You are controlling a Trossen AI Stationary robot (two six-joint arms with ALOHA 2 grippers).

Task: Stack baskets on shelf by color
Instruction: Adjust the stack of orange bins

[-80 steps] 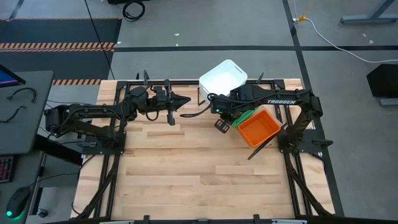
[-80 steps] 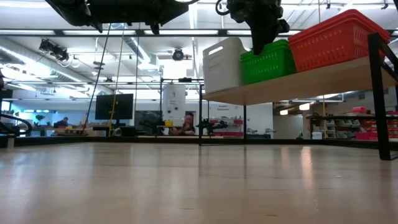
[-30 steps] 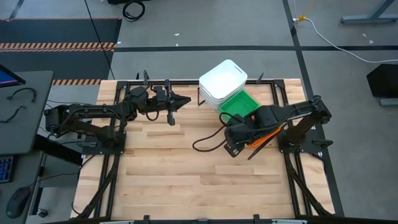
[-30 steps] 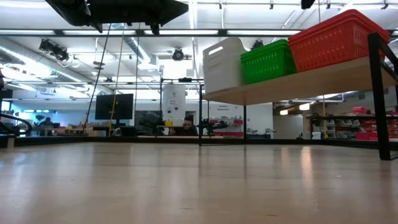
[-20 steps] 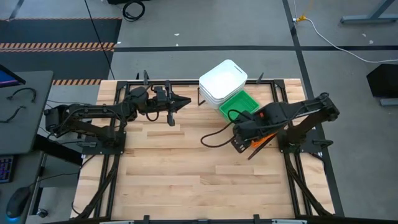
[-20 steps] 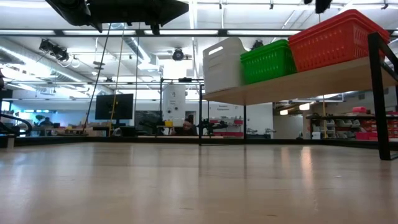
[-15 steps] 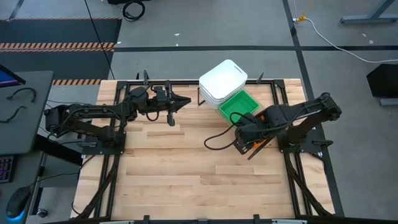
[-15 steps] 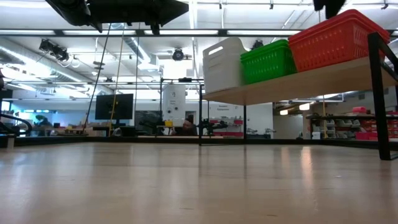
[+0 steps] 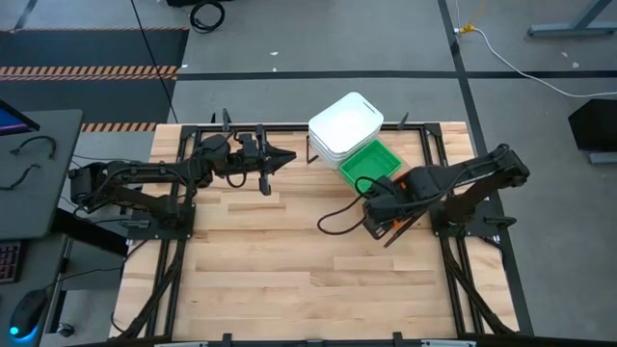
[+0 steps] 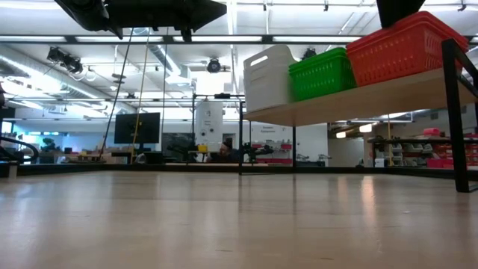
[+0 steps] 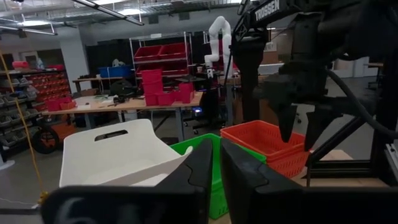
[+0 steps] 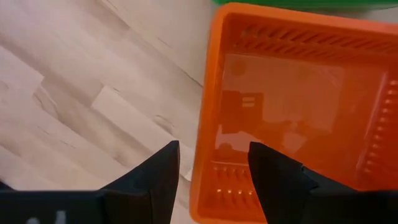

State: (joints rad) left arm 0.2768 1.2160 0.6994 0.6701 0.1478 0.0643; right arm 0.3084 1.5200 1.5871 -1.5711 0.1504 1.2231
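Baskets sit in three colour stacks along the shelf (image 10: 358, 97), which stands raised on its black frame at the far right part of the table (image 9: 289, 270). Seen from table height, the white stack (image 10: 267, 76) is at one end, the green stack (image 10: 323, 73) is in the middle and the orange stack (image 10: 403, 46) is at the other end, each just beside the next. From above, the white stack (image 9: 345, 125) and the green stack (image 9: 369, 164) show plainly, while the orange one is mostly hidden under the right arm.

The right gripper (image 12: 211, 168) hangs directly over the orange stack (image 12: 292, 118), its jaws spread and empty, one finger outside the near wall and one above the inside.

The left gripper (image 9: 280, 160) waits above the far left part of the table, just left of the shelf, its jaws pressed almost together on nothing.
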